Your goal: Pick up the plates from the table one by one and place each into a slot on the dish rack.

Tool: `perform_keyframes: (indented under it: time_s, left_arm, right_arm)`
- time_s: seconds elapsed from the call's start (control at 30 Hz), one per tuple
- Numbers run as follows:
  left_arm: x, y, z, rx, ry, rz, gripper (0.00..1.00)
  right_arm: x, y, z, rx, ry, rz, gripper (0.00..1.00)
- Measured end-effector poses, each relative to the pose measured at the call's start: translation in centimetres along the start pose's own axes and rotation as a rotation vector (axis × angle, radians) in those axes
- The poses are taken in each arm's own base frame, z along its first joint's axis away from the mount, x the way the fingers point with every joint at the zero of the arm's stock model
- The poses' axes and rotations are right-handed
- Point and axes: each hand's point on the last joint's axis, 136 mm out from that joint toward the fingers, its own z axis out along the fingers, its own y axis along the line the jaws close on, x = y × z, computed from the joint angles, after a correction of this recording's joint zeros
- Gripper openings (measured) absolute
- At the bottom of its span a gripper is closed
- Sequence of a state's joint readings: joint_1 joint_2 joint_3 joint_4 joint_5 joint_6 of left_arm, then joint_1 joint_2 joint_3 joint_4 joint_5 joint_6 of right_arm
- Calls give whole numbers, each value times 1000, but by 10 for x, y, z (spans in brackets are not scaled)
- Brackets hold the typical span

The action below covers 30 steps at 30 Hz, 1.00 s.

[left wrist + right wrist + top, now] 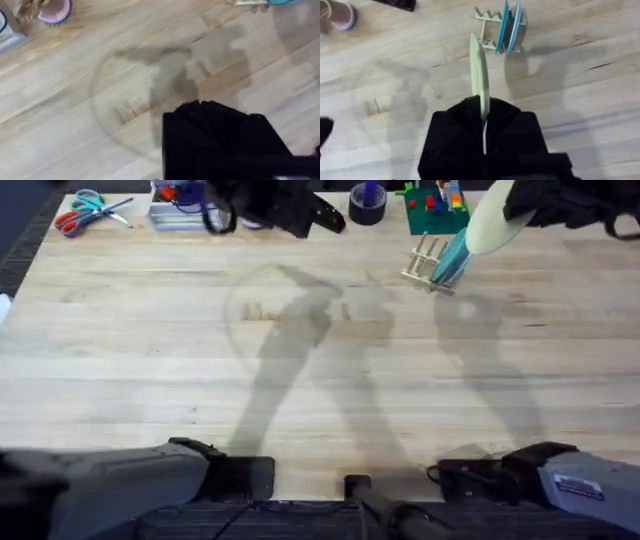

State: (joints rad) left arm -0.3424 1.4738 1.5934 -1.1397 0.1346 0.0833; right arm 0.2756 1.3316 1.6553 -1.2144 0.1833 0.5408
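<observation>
The right gripper [483,117], its fingers pinched on the cream plate [479,75] held edge-on above the tabletop [150,350], should keep it upright and lower it into a free slot of the dish rack [492,27] beside the blue plates [509,27].

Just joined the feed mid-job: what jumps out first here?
The right gripper holds the cream plate on edge, above the table near the dish rack. Blue plates already stand upright in the rack's slots, at the table's far right beside a green toy board.
</observation>
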Motion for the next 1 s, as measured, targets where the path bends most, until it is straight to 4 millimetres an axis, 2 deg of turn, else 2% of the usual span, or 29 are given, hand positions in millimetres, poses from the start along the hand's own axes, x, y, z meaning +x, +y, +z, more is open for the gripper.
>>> perform_keyframes:
  time_s: [0.13,0.23,0.33,0.47,0.5,0.73,0.9,1.0]
  left_arm:
    - [15,-3,-9,2,-5,-9,41]
    - [19,-4,-12,7,-2,-10,64]
    - [19,-6,-11,15,2,-13,265]
    - [19,-7,-11,22,1,-14,897]
    - [19,-7,-11,24,1,-18,967]
    - [19,-8,-11,26,0,-17,995]
    - [19,-8,-11,26,0,-17,995]
    - [19,-8,-11,26,0,-17,995]
  right_arm:
    - [-8,4,3,14,8,-5,31]
    - [-12,7,6,16,10,-6,31]
    - [-16,7,7,21,3,-5,31]
    - [-21,5,3,34,-18,2,30]
    - [-22,5,2,36,-23,5,30]
    - [-15,-10,-9,110,12,26,30]
    - [-26,-12,-16,151,30,43,30]
    - [-32,-14,-13,194,60,54,30]
